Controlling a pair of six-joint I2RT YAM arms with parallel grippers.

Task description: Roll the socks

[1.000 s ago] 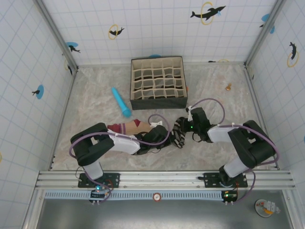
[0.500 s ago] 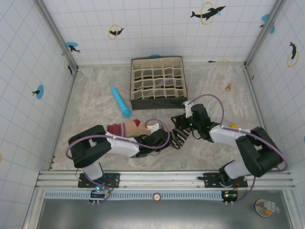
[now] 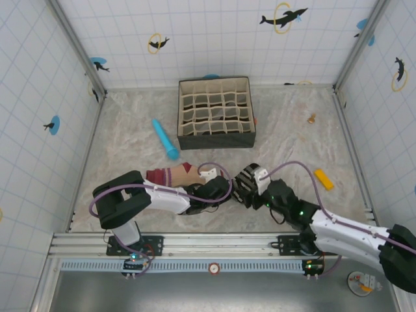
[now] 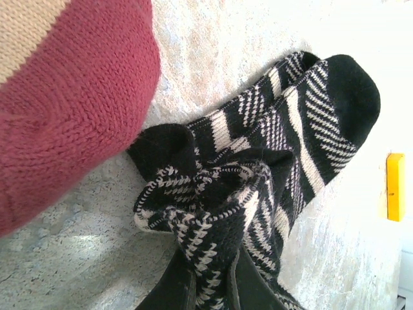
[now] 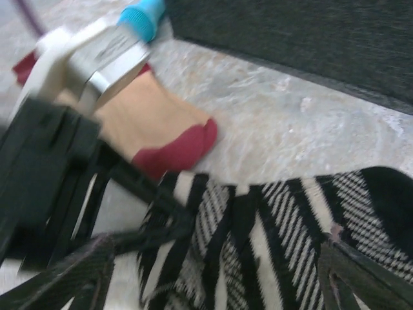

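Left wrist view has the left gripper [image 4: 213, 279] at the bottom edge, its two dark fingers drawn narrow and pinching a bunched fold of the black-and-white striped sock [image 4: 287, 129]. The rest of that sock fans out straight ahead of the tips across the pale marbled table [image 4: 213, 39], with its black toe at the far end. Off to one side of the fingers, close to the lens and just beside the crumpled striped fabric, sits the maroon end of the peach sock [image 4: 71, 97]. A yellow block [image 4: 395, 187] lies beyond the striped toe, well apart from the grip. From the right wrist, the right gripper [image 5: 213, 278] stands wide, one finger low at each side of the view, and the striped sock stretches across the gap between them and slightly ahead; whether either finger touches the cloth cannot be told. Past its tips the black body of the left gripper reaches in, with its fingers on the sock's edge, and farther ahead the peach sock lies flat with its maroon tip pointing toward the striped one. A blue cylinder [image 5: 143, 11] and the dark wall of a divided box [image 5: 290, 39] lie beyond that. From the top external camera the two grippers meet tip to tip over the striped sock, while the peach sock trails back alongside the left arm's wrist.
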